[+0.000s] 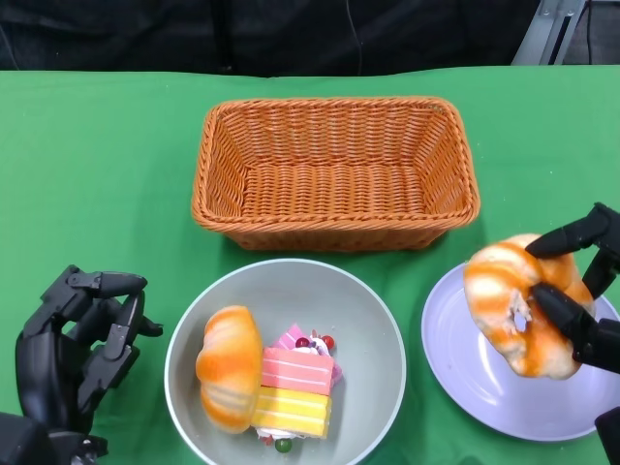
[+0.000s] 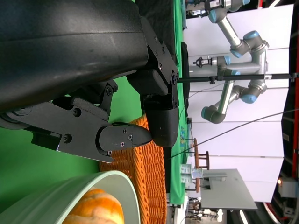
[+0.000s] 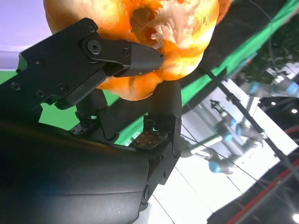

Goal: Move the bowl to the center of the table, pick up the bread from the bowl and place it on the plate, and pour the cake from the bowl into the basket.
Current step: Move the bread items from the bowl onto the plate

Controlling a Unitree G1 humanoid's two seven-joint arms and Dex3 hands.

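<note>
— Bread roll point(image 1: 526, 306): where is it?
— The right hand point(image 1: 579, 295) grasps it, black fingers point(image 1: 565, 235) wrapped over its top and side, and holds it above the pale lilac plate point(image 1: 465, 373) at the right of the green table point(image 1: 97, 174). The right wrist view shows the same roll point(image 3: 154, 37) pinched between the fingers point(image 3: 117, 53), its torn pale patch turned toward the camera. The roll does not touch the plate.
— And the bowl point(image 1: 378, 334)?
— It sits near the middle of the table's front edge, just in front of the wicker basket point(image 1: 334, 172), between the two hands. Inside it lie a second roll point(image 1: 230, 366) on the left and, touching it, a pink and yellow layered cake point(image 1: 296, 387) with small red and green berries.
— What about the left hand point(image 1: 79, 351)?
— It holds nothing. Its fingers are loosely bent and closed together, and it hangs just beside the bowl's left rim without touching it. The left wrist view shows its fingers point(image 2: 124, 138) together, with the bowl's rim point(image 2: 93, 183) and the basket point(image 2: 149, 172) beyond.
</note>
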